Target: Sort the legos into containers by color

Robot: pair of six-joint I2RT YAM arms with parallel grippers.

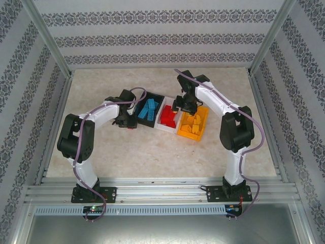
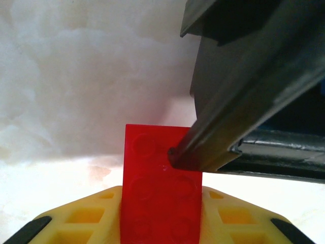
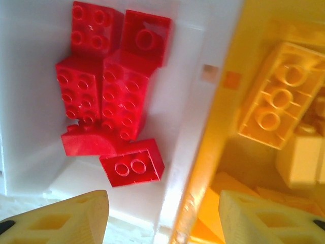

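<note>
— Where is room left open around the containers?
— An open stretch of pale mottled tabletop [image 1: 152,152] is seen in front of the three bins, which are set close side by side in a row. The left gripper [image 1: 127,121] is held just beside the outer left wall of the black rectangular plastic bin [image 1: 158,96].
— What is gripped?
— A smooth red studded plastic brick [image 2: 161,173] is clamped between that gripper's pocketed yellow fingers [image 2: 84,218]. The right gripper [image 3: 162,221] is spread apart with nothing held, above the adjoining walls of the white rectangular plastic bin [image 3: 30,127] and the orange rectangular plastic bin [image 3: 244,30].
— How are the rest lying?
— Light blue plastic bricks [image 1: 149,109] are heaped in the black bin. Glossy red plastic bricks [image 3: 117,96] are clustered in the white one, and orange-yellow plastic bricks [image 3: 277,101] in the orange one.
</note>
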